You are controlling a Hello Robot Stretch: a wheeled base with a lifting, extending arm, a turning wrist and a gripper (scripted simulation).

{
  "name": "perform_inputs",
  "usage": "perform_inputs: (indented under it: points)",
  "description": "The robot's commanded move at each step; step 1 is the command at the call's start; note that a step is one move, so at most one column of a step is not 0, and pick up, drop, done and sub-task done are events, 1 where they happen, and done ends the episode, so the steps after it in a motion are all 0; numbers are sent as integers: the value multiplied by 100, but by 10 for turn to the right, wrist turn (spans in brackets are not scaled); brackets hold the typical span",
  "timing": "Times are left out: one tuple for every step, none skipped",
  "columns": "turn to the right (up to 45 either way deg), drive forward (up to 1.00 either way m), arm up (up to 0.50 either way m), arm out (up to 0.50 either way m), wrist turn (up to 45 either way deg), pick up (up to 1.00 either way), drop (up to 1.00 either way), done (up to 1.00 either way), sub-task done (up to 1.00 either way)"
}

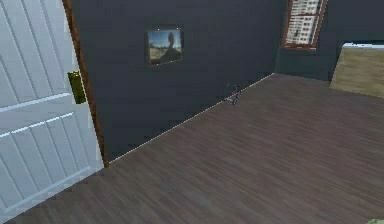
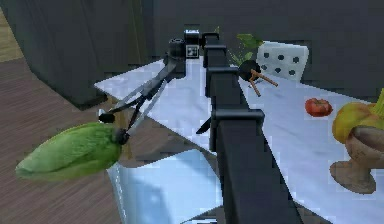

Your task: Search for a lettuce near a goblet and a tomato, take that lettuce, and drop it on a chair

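Observation:
In the arm side view a pale green leafy lettuce [image 2: 68,152] hangs at the far end of the gripper [image 2: 116,128], off the table's near corner and clear of the floor: the gripper holds it. The dark arm [image 2: 235,130] runs up across the white table [image 2: 300,135]. A red tomato [image 2: 318,106] lies on the table to the right of the arm. At the right edge stands a brown goblet-like stand [image 2: 358,165] with something yellow behind it.
A white chair back with dark dots [image 2: 286,60] stands behind the table, with a green plant [image 2: 247,42] and a small dark object [image 2: 251,73] nearby. The forward view has a white door [image 1: 40,95] at left, a framed picture [image 1: 164,45], a window [image 1: 303,22] and open wooden floor [image 1: 250,160].

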Motion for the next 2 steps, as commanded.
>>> perform_inputs:
  points:
    - [0, 0, 0, -42, 0, 0, 0, 0, 0]
    - [450, 0, 0, 0, 0, 0, 0, 0, 0]
